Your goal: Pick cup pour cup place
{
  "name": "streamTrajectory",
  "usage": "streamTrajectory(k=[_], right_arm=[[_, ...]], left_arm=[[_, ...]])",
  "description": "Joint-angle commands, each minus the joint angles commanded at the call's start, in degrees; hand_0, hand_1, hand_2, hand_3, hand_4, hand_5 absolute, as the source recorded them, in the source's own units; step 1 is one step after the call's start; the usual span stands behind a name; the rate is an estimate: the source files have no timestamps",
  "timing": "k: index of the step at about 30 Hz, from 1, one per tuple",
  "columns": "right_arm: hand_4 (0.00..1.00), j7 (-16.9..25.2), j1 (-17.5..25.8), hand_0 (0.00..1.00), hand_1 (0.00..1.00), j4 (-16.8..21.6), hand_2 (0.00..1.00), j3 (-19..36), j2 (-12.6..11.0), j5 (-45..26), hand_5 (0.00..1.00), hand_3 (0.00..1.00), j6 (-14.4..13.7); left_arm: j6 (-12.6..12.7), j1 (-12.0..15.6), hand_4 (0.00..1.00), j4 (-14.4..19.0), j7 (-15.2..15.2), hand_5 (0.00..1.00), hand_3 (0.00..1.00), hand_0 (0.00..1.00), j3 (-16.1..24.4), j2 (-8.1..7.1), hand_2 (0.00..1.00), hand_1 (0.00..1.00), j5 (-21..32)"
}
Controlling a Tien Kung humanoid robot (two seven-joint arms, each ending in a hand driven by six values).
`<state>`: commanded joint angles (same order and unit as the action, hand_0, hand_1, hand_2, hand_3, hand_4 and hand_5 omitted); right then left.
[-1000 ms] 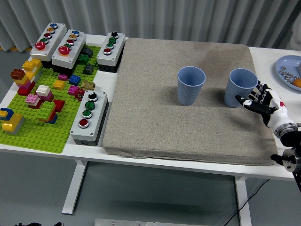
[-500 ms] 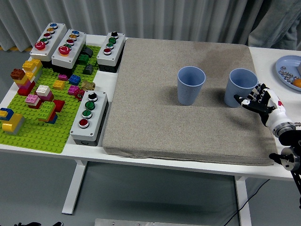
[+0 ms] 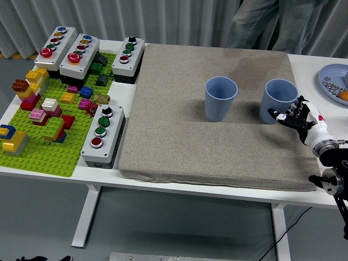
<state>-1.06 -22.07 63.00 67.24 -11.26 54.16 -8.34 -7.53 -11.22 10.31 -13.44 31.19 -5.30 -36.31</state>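
Two blue cups stand upright on the grey mat (image 3: 212,114) that covers the middle of the table (image 3: 130,95) — the left cup (image 3: 221,98) near the mat's centre, the right cup (image 3: 279,101) toward the mat's right edge. The right hand (image 3: 300,118) sits just beside the right cup's lower right side, fingers spread and holding nothing — whether the fingertips touch its wall cannot be told. A person's legs (image 3: 274,24) stand at the far edge.

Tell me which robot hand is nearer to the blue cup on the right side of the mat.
Right. The right robot hand sits just beside the right blue cup, at its lower right, fingers spread toward it and holding nothing. The left robot hand barely shows at the bottom left edge of the view.
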Motion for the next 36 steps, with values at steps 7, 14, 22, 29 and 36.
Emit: streamTrajectory(k=[7, 14, 22, 29, 36], right_arm=[[0.827, 0.0, -0.8, 0.968, 0.901, -0.8, 0.977, -0.6, 0.5, -0.2, 0.225, 0.916, 0.0], [0.826, 0.0, -1.4, 0.967, 0.900, -1.2, 0.977, -0.9, 0.8, -0.2, 0.227, 0.915, 0.0], [0.825, 0.0, -1.9, 0.968, 0.899, -1.8, 0.975, -1.2, 1.1, -0.4, 0.228, 0.912, 0.1], [0.824, 0.0, -2.2, 0.968, 0.899, -2.3, 0.974, -1.1, 1.3, -0.6, 0.228, 0.910, 0.1], [0.824, 0.0, -2.8, 0.967, 0.898, -2.9, 0.974, -1.1, 1.5, -0.7, 0.228, 0.909, 0.2]], left_arm=[[0.0, 0.0, 0.505, 0.0, 0.0, 0.998, 0.646, 0.777, -0.2, -0.02, 0.816, 0.762, 0.0], [0.0, 0.1, 0.504, 0.0, 0.0, 0.998, 0.646, 0.777, -0.3, -0.07, 0.816, 0.762, 0.1], [0.0, 0.0, 0.505, 0.0, 0.0, 0.998, 0.646, 0.777, -0.3, -0.08, 0.816, 0.762, 0.2], [0.0, -0.2, 0.505, 0.0, 0.1, 0.998, 0.646, 0.776, -0.3, -0.08, 0.816, 0.762, 0.3], [0.0, -0.2, 0.506, 0.0, 0.1, 0.998, 0.646, 0.776, -0.3, -0.07, 0.816, 0.762, 0.3]])
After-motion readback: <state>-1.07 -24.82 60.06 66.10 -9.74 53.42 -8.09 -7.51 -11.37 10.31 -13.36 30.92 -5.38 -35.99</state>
